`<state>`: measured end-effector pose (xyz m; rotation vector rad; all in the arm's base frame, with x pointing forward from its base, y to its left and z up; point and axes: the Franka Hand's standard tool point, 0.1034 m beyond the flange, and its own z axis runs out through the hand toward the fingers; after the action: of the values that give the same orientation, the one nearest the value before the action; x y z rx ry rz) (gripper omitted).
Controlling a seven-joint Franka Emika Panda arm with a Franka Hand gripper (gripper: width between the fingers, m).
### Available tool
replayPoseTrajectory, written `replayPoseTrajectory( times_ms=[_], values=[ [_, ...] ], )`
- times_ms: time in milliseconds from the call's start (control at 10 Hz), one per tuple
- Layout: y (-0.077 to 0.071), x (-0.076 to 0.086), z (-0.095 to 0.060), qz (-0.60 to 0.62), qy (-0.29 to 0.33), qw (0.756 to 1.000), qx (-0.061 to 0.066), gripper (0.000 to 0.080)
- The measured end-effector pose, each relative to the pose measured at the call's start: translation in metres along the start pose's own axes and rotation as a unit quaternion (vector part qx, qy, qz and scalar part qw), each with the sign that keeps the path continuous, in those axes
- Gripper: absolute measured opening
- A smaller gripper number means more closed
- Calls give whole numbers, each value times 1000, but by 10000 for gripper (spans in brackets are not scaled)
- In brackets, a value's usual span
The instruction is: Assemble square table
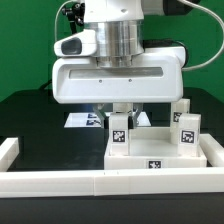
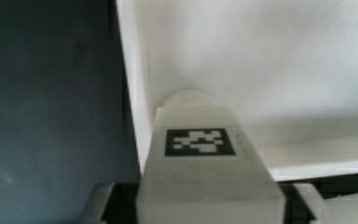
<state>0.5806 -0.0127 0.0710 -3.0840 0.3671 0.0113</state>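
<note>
Square tabletop slab (image 1: 160, 157) lies on the dark table (image 1: 30, 115), near edge against the white border rail (image 1: 60, 181), on the exterior view's right. Tagged white legs stand on it: two at center (image 1: 119, 134), one behind the other, two at right (image 1: 186, 132). Marker board (image 1: 82, 120) lies flat farther back, partly hidden by the claw and center legs; the arm's bulky white wrist housing (image 1: 118, 78) blocks most of the middle. Claw (image 1: 124, 111) narrow, clamped on a center leg (image 2: 201, 150); wrist view shows the leg between dark fingers (image 2: 117, 205). Tags carry black-and-white square patterns, no readable writing.
</note>
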Motion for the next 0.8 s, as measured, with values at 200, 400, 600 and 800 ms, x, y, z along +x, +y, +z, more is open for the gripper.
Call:
replayPoseTrajectory(
  times_ms=[200,400,600,800],
  values=[
    [0,0,0,123,1,992,2,290],
    [-2,1,0,252,4,968,4,290],
    [-5,1,0,380,1,925,12,291],
    [-8,0,0,450,-5,893,11,291]
  ],
)
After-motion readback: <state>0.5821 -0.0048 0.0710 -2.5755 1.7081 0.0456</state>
